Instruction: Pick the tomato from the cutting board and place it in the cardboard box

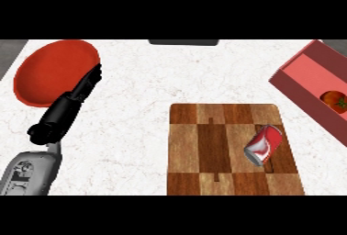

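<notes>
The left hand shows at the left side of the surface. Its grey forearm comes up from the lower left corner and the black hand stretches toward the far edge and a little to the right. The fingers are straight and held together, they are not curled around anything and they hold nothing. Their tips lie over the right rim of a red plate, but I cannot tell if they touch it or only hang above it. The right hand is not to be seen in the head view.

The cardboard box stands at the right edge of the surface, turned at an angle, and part of it goes out of the view. Its walls are dark red and its inner floor is a lighter pink-red. The tomato lies inside the box, close to the right border of the view. It is round, orange-red, with a small green stem part on its right side. Only a part of it is visible.

The cutting board lies near the front edge of the surface, right of the middle, with a pattern of light and dark wooden squares. On its right half lies a red and silver can, on its side and tilted. The red plate carries nothing.

At the far edge of the surface, a dark flat object shows only partly.
</notes>
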Robot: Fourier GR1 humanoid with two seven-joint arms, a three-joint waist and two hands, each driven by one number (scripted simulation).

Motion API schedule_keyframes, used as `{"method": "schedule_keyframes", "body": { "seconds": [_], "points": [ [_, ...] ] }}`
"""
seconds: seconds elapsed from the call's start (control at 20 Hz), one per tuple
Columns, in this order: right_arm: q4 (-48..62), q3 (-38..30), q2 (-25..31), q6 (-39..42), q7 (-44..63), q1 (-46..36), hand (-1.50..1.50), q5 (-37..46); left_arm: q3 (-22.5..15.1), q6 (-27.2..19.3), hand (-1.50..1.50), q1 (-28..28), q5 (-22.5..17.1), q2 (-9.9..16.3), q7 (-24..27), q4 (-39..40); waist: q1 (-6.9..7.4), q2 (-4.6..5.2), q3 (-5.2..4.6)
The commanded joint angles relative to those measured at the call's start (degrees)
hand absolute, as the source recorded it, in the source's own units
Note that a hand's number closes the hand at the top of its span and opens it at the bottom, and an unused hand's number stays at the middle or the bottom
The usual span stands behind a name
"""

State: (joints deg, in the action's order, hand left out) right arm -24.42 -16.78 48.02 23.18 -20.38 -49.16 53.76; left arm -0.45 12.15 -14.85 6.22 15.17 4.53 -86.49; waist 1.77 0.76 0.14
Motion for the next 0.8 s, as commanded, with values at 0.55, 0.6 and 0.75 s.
{"method": "schedule_keyframes", "body": {
  "seconds": [0.55,0.6,0.75],
  "points": [
    [12.5,-33.6,4.2,-0.6,4.1,-6.1,-1.5,-31.2,-0.5,0.2,0.0,1.3,0.8,-0.2,0.8,-0.9,-0.34,0.19,0.09],
    [13.1,-34.0,3.8,-1.2,3.2,-4.6,-1.5,-31.7,-1.9,-1.7,0.0,1.7,2.2,-1.8,-1.2,-2.9,0.04,0.14,0.13],
    [13.3,-36.0,6.9,-2.3,1.9,-2.7,-1.5,-33.4,0.0,0.2,0.0,1.0,-0.3,-0.9,-0.5,-1.6,0.52,0.49,0.18]
  ]
}}
